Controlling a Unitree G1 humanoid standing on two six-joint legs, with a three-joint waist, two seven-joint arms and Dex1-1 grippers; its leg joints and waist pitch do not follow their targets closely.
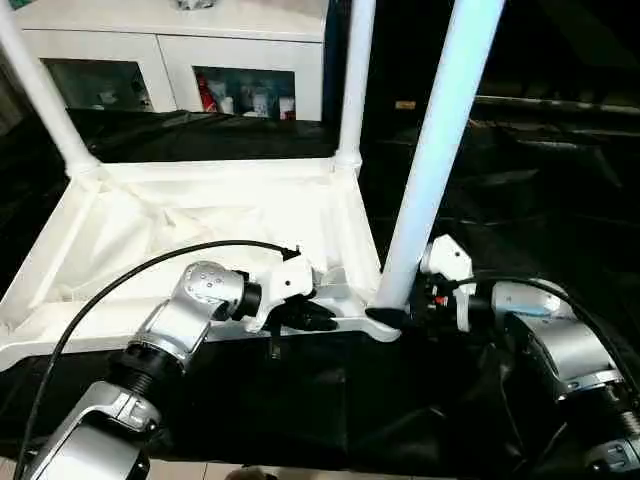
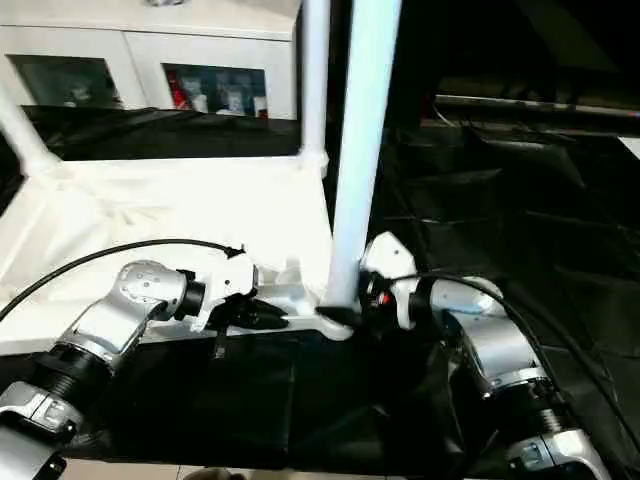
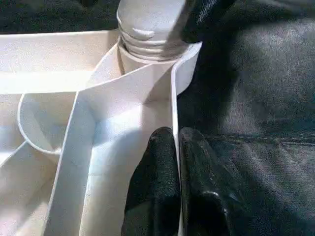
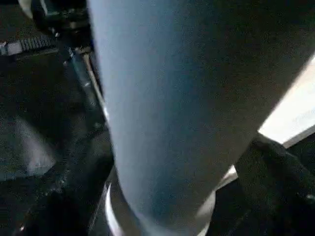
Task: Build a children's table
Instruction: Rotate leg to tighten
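Note:
The white children's table top lies upside down on the black-covered work table. Legs stand in its far left and far right corner sockets. A third leg rises from the near right corner socket. My right gripper is shut on this leg's base, and the leg looms close in the right wrist view. My left gripper is shut on the top's thin near rim just left of that corner, one black finger on each side of the wall.
A white glass-door cabinet stands behind the work table. Black cloth spreads to the right of the table top and along the near edge. A black cable arcs over my left forearm.

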